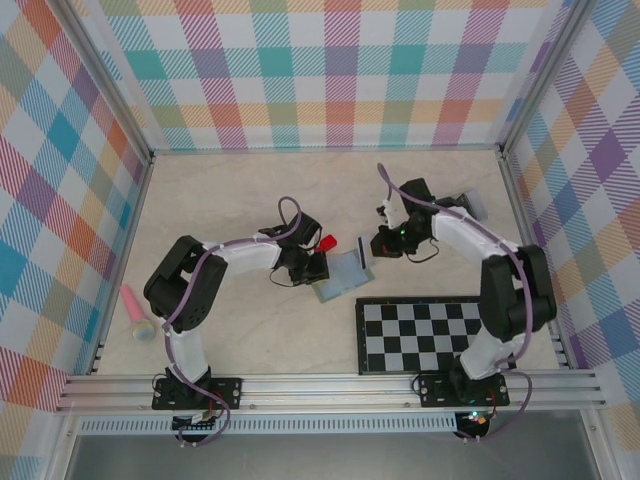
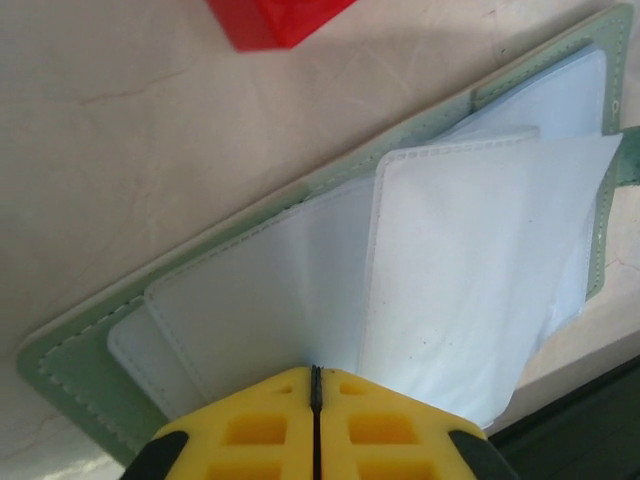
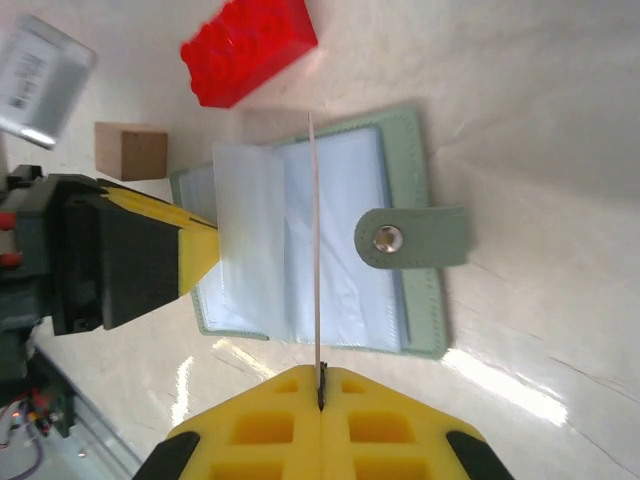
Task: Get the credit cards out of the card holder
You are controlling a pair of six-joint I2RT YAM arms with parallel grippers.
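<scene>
The sage-green card holder (image 3: 420, 300) lies open on the table, its blue-grey clear sleeves up and its snap tab (image 3: 410, 237) to the right. In the top view the card holder (image 1: 343, 280) sits mid-table between the arms. My left gripper (image 2: 315, 370) is low at the clear sleeves of the card holder (image 2: 70, 365) and is opening. My right gripper (image 3: 320, 372) is shut on a thin credit card (image 3: 313, 250), seen edge-on and standing above the open holder. The left gripper's yellow fingers (image 3: 190, 250) touch a clear sleeve from the left.
A red block (image 3: 250, 45) lies just beyond the holder, with a small wooden cube (image 3: 130, 150) nearby and a clear box (image 3: 40, 75) off by the right arm. A black-and-white checkerboard (image 1: 425, 335) lies front right. A pink object (image 1: 137, 312) rests by the left wall.
</scene>
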